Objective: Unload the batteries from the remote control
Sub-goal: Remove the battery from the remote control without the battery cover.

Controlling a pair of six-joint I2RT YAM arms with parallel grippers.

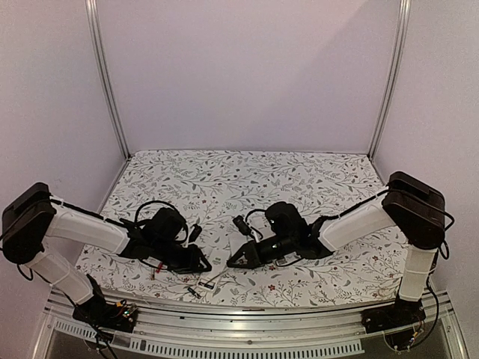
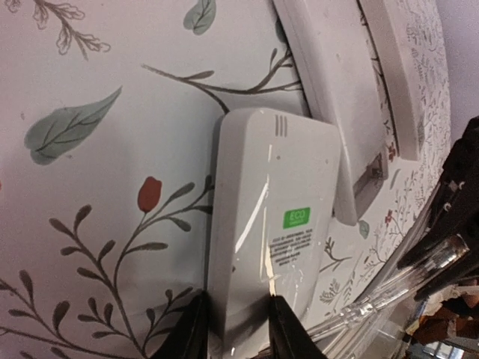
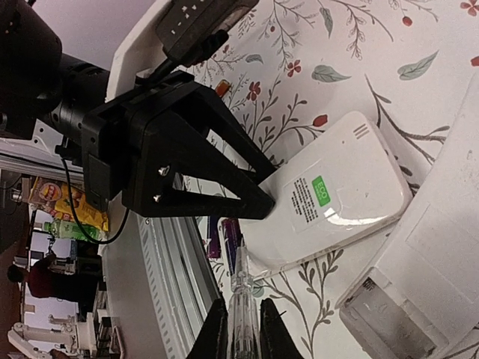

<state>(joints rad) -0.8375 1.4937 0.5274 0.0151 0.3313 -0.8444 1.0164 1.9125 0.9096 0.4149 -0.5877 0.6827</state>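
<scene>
At the bottom edge of the left wrist view, the left gripper (image 2: 238, 333) is seen with its jaws closing on the near end of a white shell (image 2: 273, 224), which lies flat on the flowered counter (image 2: 97, 224). This is judged to be meant to steady the piece while the other arm works.

At the bottom of the right wrist view, the right gripper (image 3: 241, 333) is closed on a clear thin tool (image 3: 242, 295). Its tip is aimed up toward the shell's lower left edge, presumably for prying or nudging.

The shell is glossy and round-cornered, and it carries a green ECO label (image 2: 295, 218), small print and three short slots at its far end. Whether it is the remote control's body or only a cover cannot be told.

At the shell's left end in the right wrist view, the batteries (image 3: 223, 241) are made out as two slim cylinders, one dark and one reddish. One lies loose by the counter's metal edge, the other is still in a battery slot.

Farthest off, in the upper right of the left wrist view, a second white casing (image 2: 333, 90) with an open recess is seen just beside the shell.
</scene>
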